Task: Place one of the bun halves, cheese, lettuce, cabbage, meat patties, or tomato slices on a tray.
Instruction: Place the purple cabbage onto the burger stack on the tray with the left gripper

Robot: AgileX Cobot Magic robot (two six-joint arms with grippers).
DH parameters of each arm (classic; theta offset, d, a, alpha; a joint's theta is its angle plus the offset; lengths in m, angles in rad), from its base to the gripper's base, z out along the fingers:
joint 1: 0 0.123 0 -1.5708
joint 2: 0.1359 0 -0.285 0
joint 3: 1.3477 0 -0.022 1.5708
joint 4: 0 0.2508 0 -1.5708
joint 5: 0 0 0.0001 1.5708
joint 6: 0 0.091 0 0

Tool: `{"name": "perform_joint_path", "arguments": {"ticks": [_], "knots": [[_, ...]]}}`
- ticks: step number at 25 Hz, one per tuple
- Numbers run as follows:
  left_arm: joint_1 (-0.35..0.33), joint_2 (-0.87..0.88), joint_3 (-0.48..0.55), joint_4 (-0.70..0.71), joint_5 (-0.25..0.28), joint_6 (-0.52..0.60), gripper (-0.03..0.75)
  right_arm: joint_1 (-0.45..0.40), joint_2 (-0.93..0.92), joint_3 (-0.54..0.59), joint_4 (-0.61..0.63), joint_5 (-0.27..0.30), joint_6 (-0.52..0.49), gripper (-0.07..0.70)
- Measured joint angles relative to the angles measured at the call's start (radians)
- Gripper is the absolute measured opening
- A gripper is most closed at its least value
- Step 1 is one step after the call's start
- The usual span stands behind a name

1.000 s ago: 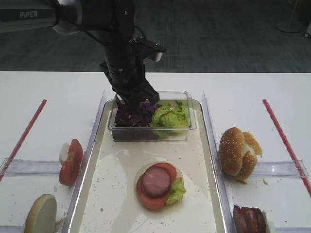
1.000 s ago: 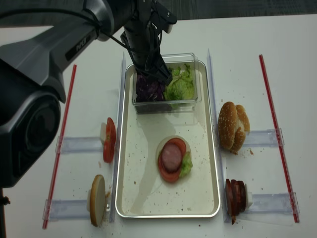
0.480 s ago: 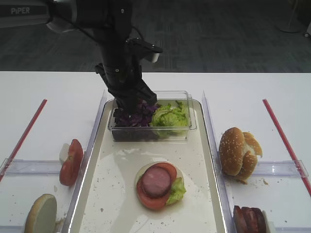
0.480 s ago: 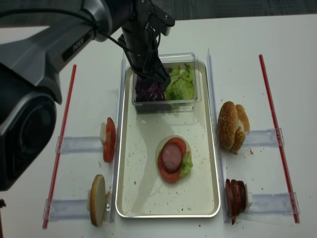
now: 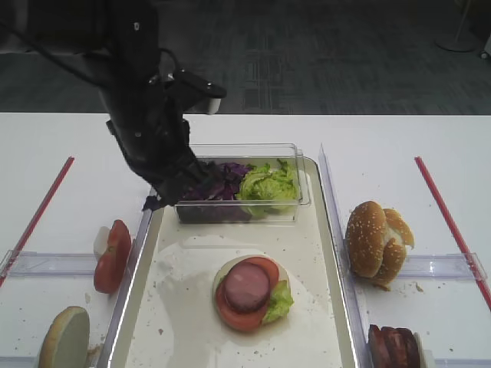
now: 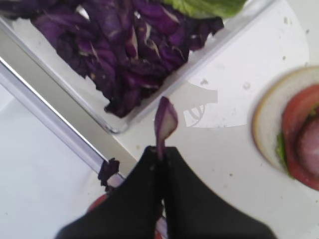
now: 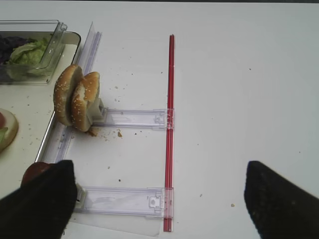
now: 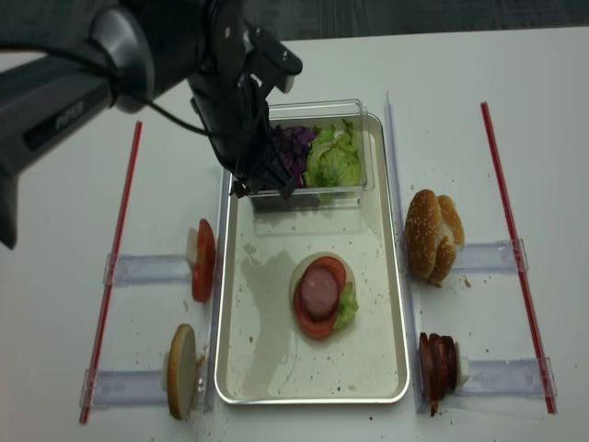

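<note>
A: What is seen along the left edge of the table (image 8: pixel 55 304)?

B: A thin red strip (image 8: pixel 111 276) is laid there. Just inside it, tomato slices (image 8: pixel 202 260) are stood on edge in a clear rack (image 8: pixel 147 269), and a pale bun half (image 8: pixel 179 370) is stood nearer the front edge.

A: And the left gripper (image 6: pixel 160 155)?

B: Its dark fingers are pressed together on one glossy purple strip of cabbage (image 6: pixel 165 121), held above the tray (image 8: pixel 267 368) by its left rim, just in front of the near left corner of the clear plastic box (image 8: pixel 354 189). A small scrap is stuck to the gripper's side.

A: What is held in the box?

B: Ragged purple cabbage on its left, frilly pale lettuce (image 8: pixel 336 161) on its right.

A: Is open room left on the tray?

B: Crumb-speckled cream surface is left bare around a stack (image 8: pixel 322 295) at the tray's middle: bun base, tomato, pink meat disc, lettuce.

A: And to the right?

B: Seeded bun halves (image 8: pixel 433 235) and meat patties (image 8: pixel 440 364) are racked beside the tray's right rim. The right gripper (image 7: pixel 159 199) is spread wide, holding nothing.
</note>
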Motion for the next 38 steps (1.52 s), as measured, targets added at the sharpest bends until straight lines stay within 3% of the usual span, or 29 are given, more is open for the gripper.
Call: {"name": "perform_joint_path", "arguments": {"ticks": [5,15,18,28,38], "knots": [[0.000,-0.067,0.131,-0.006,-0.028,0.008,-0.013,0.000,0.000,0.000,0.000,0.000,0.000,0.692],[-0.006,-0.072,0.140,-0.087,-0.056,0.037,-0.013,0.000,0.000,0.000,0.000,0.000,0.000,0.692],[-0.040,-0.072,0.140,-0.087,-0.066,0.039,-0.013,0.000,0.000,0.000,0.000,0.000,0.000,0.692],[-0.247,-0.072,0.140,-0.103,-0.071,0.042,-0.014,0.000,0.000,0.000,0.000,0.000,0.000,0.692],[-0.276,-0.055,0.140,-0.133,-0.073,0.042,-0.014,0.000,0.000,0.000,0.000,0.000,0.000,0.692]]}}
